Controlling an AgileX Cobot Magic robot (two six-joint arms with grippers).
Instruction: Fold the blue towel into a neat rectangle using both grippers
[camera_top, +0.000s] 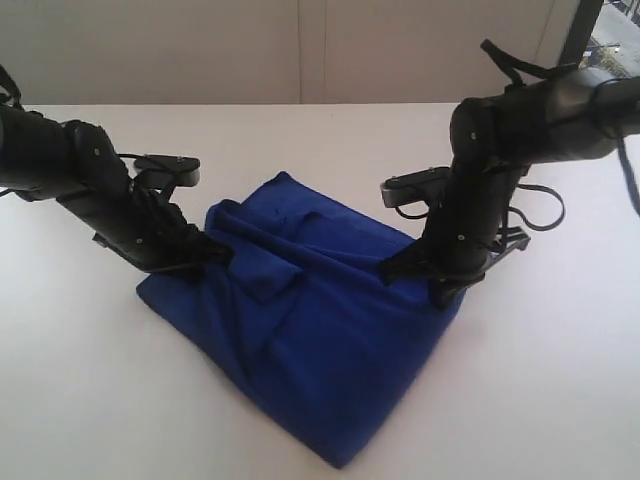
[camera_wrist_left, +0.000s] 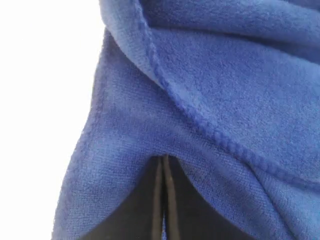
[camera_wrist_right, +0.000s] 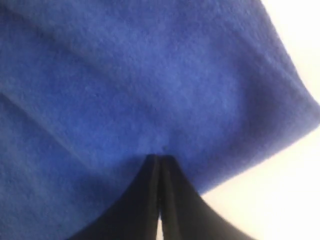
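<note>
The blue towel (camera_top: 330, 350) spans between your arms: left gripper (camera_top: 218, 252) pinched shut on its left edge, right gripper (camera_top: 390, 272) likewise on its right.

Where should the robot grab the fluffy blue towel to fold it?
Likely its thin side edges, one from each side, coming in low over the white table. The deep-blue fleecy towel lies rumpled in the middle, but its edges jut out sideways. The black left pincer and black right pincer are shut on those edges.

No legible text, label, brand, number or sign appears on the blue towel (camera_top: 330, 340) or elsewhere.
</note>
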